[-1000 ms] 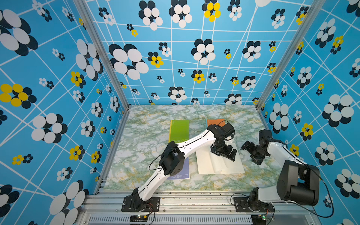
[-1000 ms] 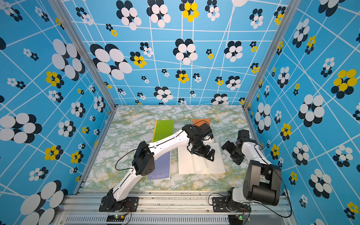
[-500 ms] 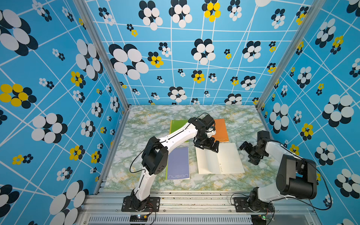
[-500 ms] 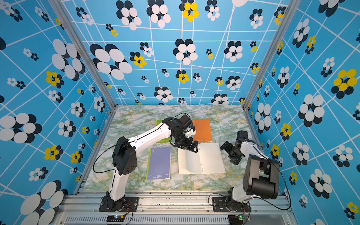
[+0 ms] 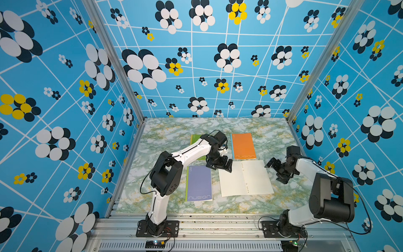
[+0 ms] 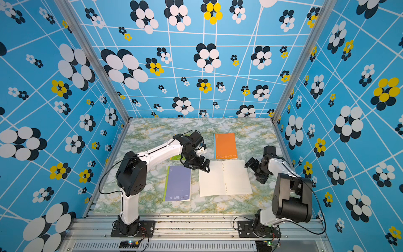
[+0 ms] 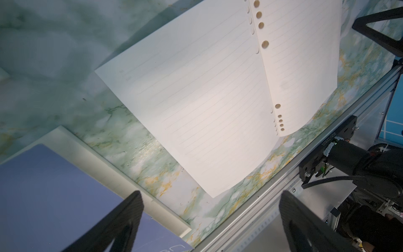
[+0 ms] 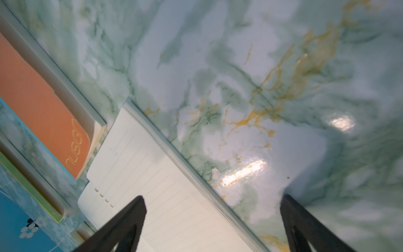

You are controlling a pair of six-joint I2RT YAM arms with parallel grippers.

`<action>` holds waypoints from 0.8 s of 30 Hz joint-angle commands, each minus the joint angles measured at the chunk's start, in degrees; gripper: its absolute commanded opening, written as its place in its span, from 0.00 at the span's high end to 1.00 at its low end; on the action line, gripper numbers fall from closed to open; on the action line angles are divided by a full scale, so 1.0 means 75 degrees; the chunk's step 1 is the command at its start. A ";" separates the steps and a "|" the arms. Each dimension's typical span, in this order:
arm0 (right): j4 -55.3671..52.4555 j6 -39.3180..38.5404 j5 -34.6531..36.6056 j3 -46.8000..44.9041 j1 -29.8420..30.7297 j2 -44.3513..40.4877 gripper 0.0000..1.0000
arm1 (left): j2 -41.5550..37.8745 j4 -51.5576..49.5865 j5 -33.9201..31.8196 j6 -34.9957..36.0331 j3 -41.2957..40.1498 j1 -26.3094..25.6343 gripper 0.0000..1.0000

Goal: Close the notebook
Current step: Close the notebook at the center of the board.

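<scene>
Bright, even light is filling the scene; glare is shining off the tabletop (image 8: 341, 123) in the right wrist view, whose edges are blurring.

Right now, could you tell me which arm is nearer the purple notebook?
Left. The left arm ends just off the purple notebook's far right corner; the right arm is across the open notebook from it.

Near my marbled worktop (image 5: 174, 131)'s front edge lies the open white lined notebook (image 5: 245, 177); purple closed notebook (image 5: 198, 182) left of it, orange closed notebook (image 5: 243, 145) behind.
</scene>
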 commanded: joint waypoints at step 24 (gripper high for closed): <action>0.0148 0.0112 -0.0255 -0.0055 0.0566 0.0407 0.01 | 0.1179 0.0932 0.0471 -0.1058 -0.0720 0.0133 0.00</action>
